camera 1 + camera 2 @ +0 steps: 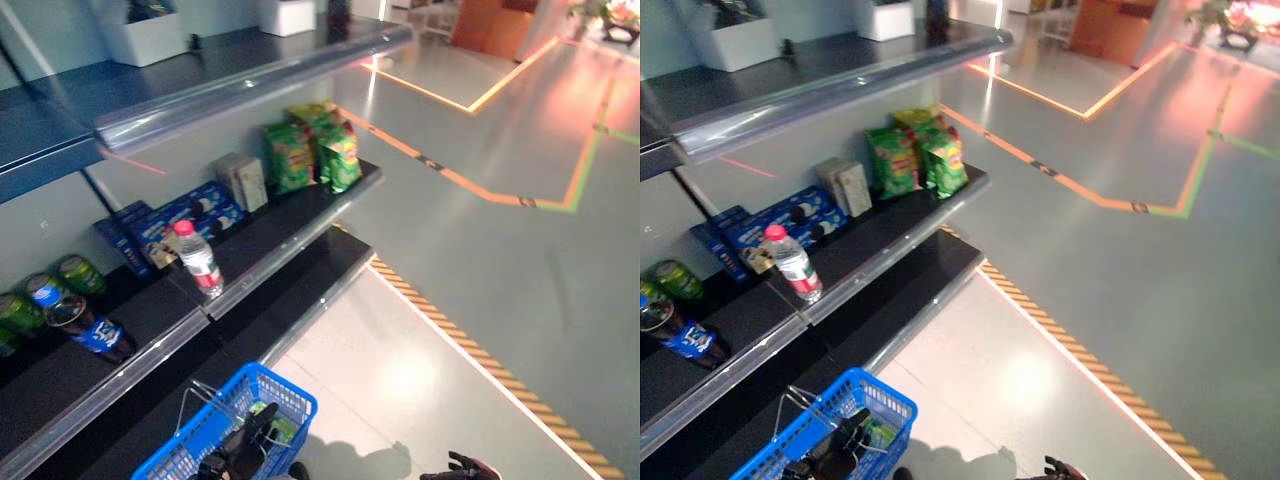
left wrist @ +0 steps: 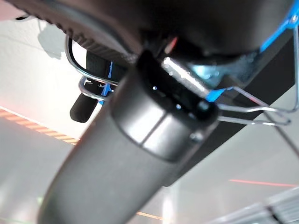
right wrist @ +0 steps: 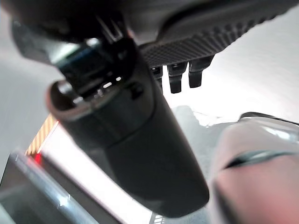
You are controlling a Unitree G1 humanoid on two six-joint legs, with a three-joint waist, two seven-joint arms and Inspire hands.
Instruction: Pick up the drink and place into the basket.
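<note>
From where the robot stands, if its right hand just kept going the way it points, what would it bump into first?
Hard to judge: only the tip of the right hand shows, low above the floor. It seems aimed toward the blue basket, with bare floor between.

One bottle [image 1: 198, 258] (four cans [image 1: 75, 300])

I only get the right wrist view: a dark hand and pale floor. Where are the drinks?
Observer: A water bottle stands at the front edge of the middle shelf, ahead on the robot's left.
Operator: Is there a basket anywhere?
Observer: Yes, a blue basket hangs low in front of the shelves, carried by the left hand, with its fingers hooked through the wire handles.
Operator: Anything in it?
Observer: A green thing shows inside; I see no bottle there.
</note>
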